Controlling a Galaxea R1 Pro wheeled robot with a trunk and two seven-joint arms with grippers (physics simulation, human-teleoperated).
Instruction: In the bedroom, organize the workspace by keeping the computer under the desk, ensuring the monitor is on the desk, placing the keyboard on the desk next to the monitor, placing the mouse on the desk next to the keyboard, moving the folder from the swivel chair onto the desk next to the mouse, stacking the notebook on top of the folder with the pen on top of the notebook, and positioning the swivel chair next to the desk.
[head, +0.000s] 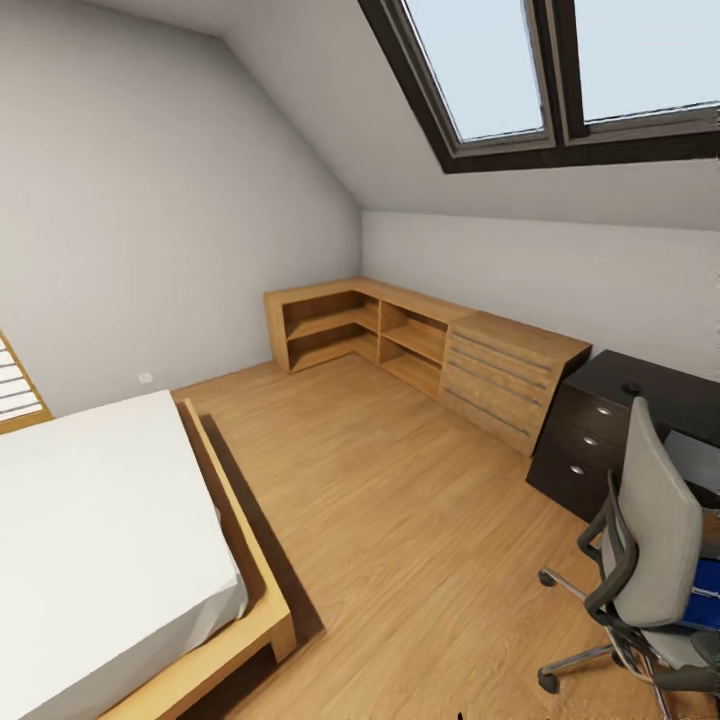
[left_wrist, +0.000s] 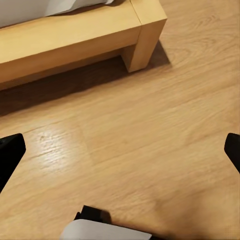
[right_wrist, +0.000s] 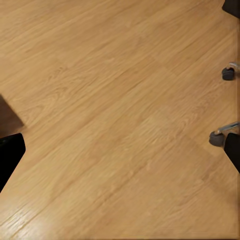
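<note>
The grey padded swivel chair (head: 655, 540) with dark armrests and a chrome caster base stands on the light wood floor (head: 400, 520), just in front of the glossy black desk (head: 660, 395), its back turned toward the camera. A flat bright blue folder (head: 706, 598) lies on the chair's seat, mostly hidden behind the backrest. The desk's dark drawer unit with three round silver knobs (head: 580, 440) sits at the left end of the desk beside the chair, and a small dark rounded thing on the desk top (head: 632, 388) is too small to name. Beyond the drawer unit, a light wood drawer chest (head: 510, 380) and open corner shelves (head: 345, 325) run along the wall. Well apart from the desk, across the floor, is a bed with a white mattress (head: 90, 540) on a light wood frame (head: 262, 600).

The left claw (left_wrist: 120, 150) hangs over bare floor near the bed frame's corner leg (left_wrist: 142, 45), fingers spread wide and holding nothing. The right claw (right_wrist: 120, 150) is likewise spread apart and empty above the floor, near two of the chair's casters (right_wrist: 220, 137)
</note>
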